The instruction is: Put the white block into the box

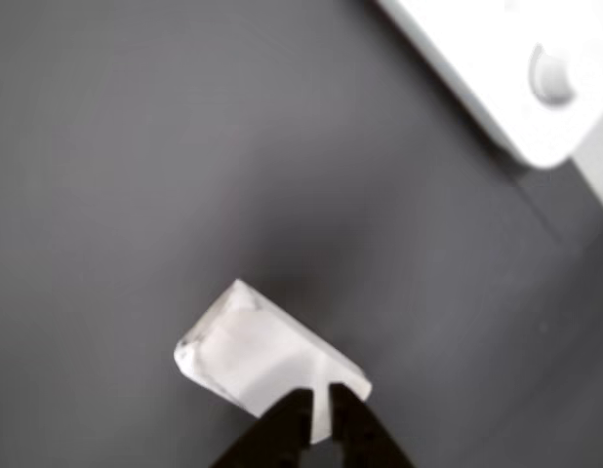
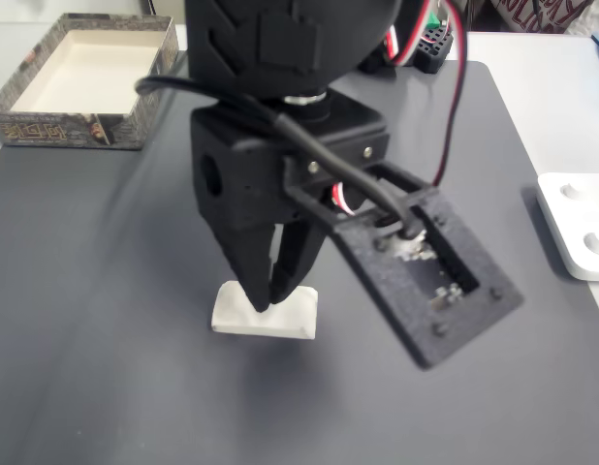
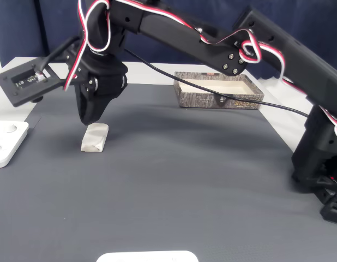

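Note:
The white block [image 2: 280,318] lies flat on the dark grey mat, also seen as the block [image 1: 253,351] in the other view and the block [image 3: 95,137] in a fixed view. My black gripper [image 2: 270,302] points straight down at it. Its tips come together just above the block, near one end. In the other view the gripper [image 1: 319,395] shows just a thin slit between the fingers, over the block's lower right end. The gripper [image 3: 88,123] holds nothing. The box [image 2: 47,121], cream inside with a patterned brown rim, stands at the mat's far left corner, well away from the gripper; it is the box [image 3: 220,99] at the back.
A flat white device [image 2: 576,228] with round knobs lies at the mat's right edge, seen as the device [image 1: 506,68] and the device [image 3: 5,143]. Another white rounded object [image 3: 146,256] sits at the front edge. The wrist camera mount [image 2: 425,281] juts out beside the gripper.

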{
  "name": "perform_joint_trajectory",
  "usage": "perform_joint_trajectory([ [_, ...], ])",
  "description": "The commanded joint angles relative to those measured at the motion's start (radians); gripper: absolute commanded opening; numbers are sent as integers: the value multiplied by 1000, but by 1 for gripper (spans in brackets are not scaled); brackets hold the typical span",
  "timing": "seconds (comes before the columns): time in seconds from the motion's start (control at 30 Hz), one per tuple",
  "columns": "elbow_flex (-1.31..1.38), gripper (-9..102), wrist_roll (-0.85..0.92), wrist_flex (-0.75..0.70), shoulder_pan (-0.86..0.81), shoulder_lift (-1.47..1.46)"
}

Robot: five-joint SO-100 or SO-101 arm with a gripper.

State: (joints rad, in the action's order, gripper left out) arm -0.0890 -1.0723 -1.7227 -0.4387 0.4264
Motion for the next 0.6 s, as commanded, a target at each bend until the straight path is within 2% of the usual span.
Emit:
perform_joint_trajectory([
  [0.0,31,-1,-170,9,-3,72],
  [0.17,26,-1,-523,11,0,84],
  [0.23,17,-1,-594,8,0,95],
  [0.5,-2,-1,-575,-2,-18,133],
  [0.57,-3,-1,-620,-2,-17,135],
])
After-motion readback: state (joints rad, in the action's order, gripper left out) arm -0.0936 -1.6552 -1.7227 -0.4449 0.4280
